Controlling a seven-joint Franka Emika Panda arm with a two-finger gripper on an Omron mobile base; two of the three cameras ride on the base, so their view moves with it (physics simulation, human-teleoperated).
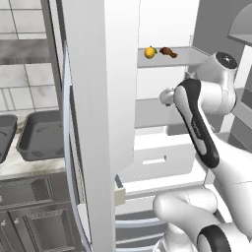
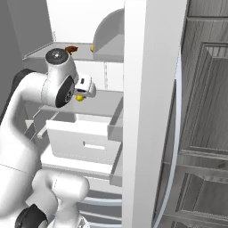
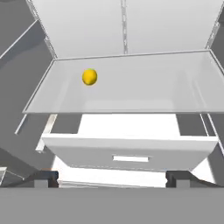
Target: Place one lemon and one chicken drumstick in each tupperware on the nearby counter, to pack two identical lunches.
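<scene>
1. Gripper (image 3: 112,178): you're seeing its two dark fingertips (image 3: 43,178) standing wide apart at the bottom of the hand view, nothing btwn them. It's pointing into the open fridge, above the white drawer (image 3: 127,151).

2. Lemon (image 3: 89,77), lower one: it's sitting on the middle fridge shelf (image 3: 175,87), toward the shelf's left side in the hand view, nearer the back edge than the front. In the right base view it's (image 2: 79,98) peeking out just under the robot's wrist.

3. Lemon no. 2 (image 1: 149,52): it's resting on the top fridge shelf (image 1: 187,56), about midway between the front and back edges.

4. Chicken drumstick (image 1: 168,51): it's lying just beside lemon no. 2 on the same top shelf, to its right in the left base view, apart from it.

5. Tupperware, 2 pcs: dark grey trays sitting side by side on the counter (image 1: 29,165), left of the fridge door. One (image 1: 42,135) is partly hidden behind the fridge door; the other (image 1: 6,135) is cut by the picture edge. You can't see anything inside either.
</scene>
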